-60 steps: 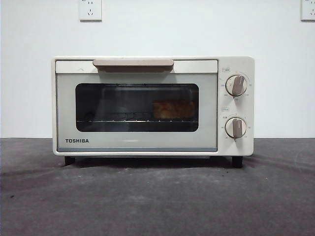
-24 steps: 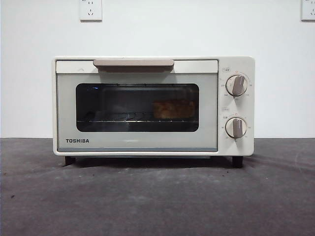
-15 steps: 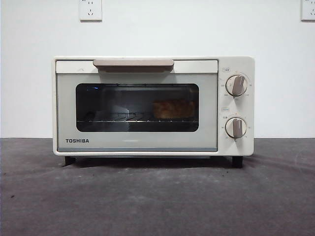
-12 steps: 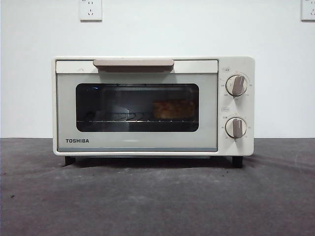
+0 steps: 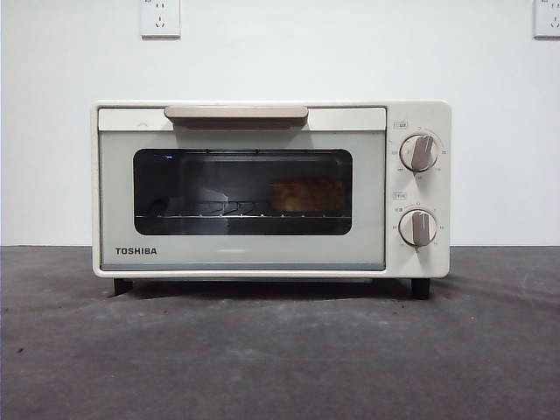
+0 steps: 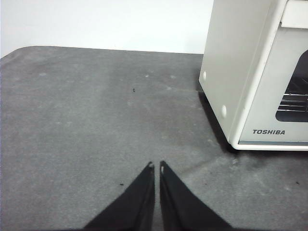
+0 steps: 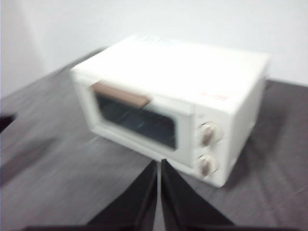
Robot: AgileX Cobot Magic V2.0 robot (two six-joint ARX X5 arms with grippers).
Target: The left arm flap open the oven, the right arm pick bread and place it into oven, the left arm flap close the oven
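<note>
The cream-white TOSHIBA oven (image 5: 271,188) stands on the dark table with its door shut. The golden bread (image 5: 307,193) lies on the wire rack inside, behind the right part of the dark window. My left gripper (image 6: 155,167) is shut and empty, low over the table off the oven's left side (image 6: 231,72). My right gripper (image 7: 159,163) is shut and empty, raised in front of the oven (image 7: 178,101), well apart from it. The right wrist view is blurred. Neither arm shows in the front view.
The beige bar handle (image 5: 236,113) runs along the door's top edge and two beige knobs (image 5: 418,152) sit on the right panel. Wall sockets (image 5: 160,17) are on the white wall behind. Dark grey table (image 5: 280,350) spreads in front.
The oven and bread stay where they were; the whole front view has shifted a pixel or two to the left. No arm shows in any front frame.
</note>
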